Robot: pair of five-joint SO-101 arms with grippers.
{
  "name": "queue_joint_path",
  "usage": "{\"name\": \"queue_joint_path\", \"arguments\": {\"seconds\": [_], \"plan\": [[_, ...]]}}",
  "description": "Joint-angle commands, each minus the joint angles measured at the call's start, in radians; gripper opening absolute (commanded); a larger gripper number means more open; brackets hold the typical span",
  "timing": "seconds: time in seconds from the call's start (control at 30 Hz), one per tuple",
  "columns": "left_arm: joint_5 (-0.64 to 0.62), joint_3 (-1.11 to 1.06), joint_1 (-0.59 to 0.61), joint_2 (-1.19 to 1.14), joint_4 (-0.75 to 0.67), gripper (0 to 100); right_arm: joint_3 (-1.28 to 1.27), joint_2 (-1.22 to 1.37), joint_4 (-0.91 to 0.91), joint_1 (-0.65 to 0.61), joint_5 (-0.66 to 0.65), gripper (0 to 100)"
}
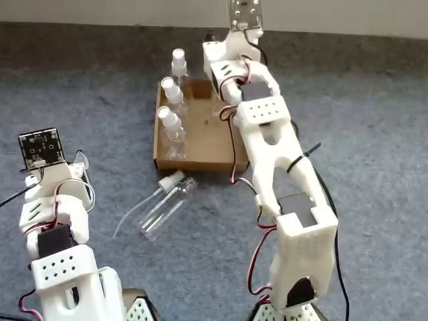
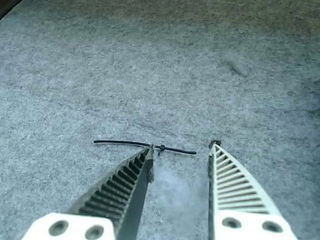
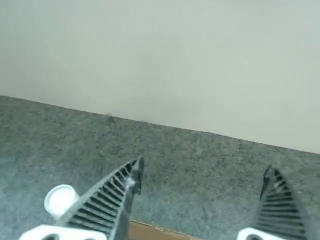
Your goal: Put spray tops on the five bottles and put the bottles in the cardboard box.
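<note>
Left gripper (image 2: 182,147): hanging spread open over the surface (image 2: 150,75), by its left edge.
Right gripper (image 3: 202,172): gaping wide above the cardboard box's (image 1: 194,164) far edge.
Standing bottles (image 1: 175,134): lining the box's left wall.
Lying bottle (image 1: 167,200): resting just before the box's front.

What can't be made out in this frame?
High view: the right arm covers part of the cardboard box; bottles there are hidden.
Right wrist view: the right gripper half hides a white spray top.

cardboard box (image 1: 194,164) right side hidden under right arm (image 1: 267,134), spray top (image 3: 59,199) half behind claw finger (image 3: 107,200)
</note>
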State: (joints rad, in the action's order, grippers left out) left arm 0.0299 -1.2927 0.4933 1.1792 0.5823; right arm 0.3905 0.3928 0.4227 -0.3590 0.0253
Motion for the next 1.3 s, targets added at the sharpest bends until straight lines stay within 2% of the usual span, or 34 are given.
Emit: {"name": "queue_joint_path", "arguments": {"seconds": [0.0, 0.17, 0.23, 0.43, 0.57, 0.67, 0.73, 0.8, 0.87, 0.93, 1.03, 1.17, 1.27], "plan": [[-0.011, 0.005, -0.019, 0.016, -0.012, 17, 0.194, -0.073, 0.166, 0.013, 0.005, 31.1], [-0.011, 0.028, -0.015, 0.015, -0.011, 17, 0.466, -0.073, 0.575, 0.013, 0.003, 31.0], [-0.006, 0.071, -0.015, 0.013, 0.031, 17, 0.579, -0.073, 0.739, 0.012, 0.003, 28.6], [0.081, 0.286, -0.027, 0.012, 0.288, 17, 0.834, -0.068, 1.093, 0.007, 0.003, 6.0], [0.206, 0.484, -0.058, -0.111, 0.494, 17, 0.970, -0.071, 1.331, 0.010, 0.002, 3.7], [0.319, 0.676, -0.104, -0.314, 0.700, 17, 1.006, -0.076, 1.345, 0.050, 0.002, 3.7], [0.402, 0.803, -0.148, -0.446, 0.868, 18, 0.954, -0.084, 1.343, 0.097, -0.008, 3.7], [0.451, 0.903, -0.180, -0.547, 1.013, 23, 0.875, -0.097, 1.345, 0.120, -0.077, 3.7], [0.474, 0.957, -0.200, -0.575, 1.088, 27, 0.765, -0.140, 1.345, 0.140, -0.160, 3.7], [0.476, 0.986, -0.200, -0.559, 1.092, 30, 0.616, -0.222, 1.345, 0.150, -0.210, 3.7], [0.471, 1.009, -0.191, -0.506, 1.091, 30, 0.318, -0.404, 1.343, 0.131, -0.190, 3.6], [0.439, 1.012, -0.108, -0.467, 1.022, 30, -0.076, -0.642, 1.331, -0.065, -0.123, 3.6], [0.419, 1.013, 0.030, -0.516, 0.907, 30, -0.321, -0.765, 1.205, -0.245, -0.008, 3.7]]}}
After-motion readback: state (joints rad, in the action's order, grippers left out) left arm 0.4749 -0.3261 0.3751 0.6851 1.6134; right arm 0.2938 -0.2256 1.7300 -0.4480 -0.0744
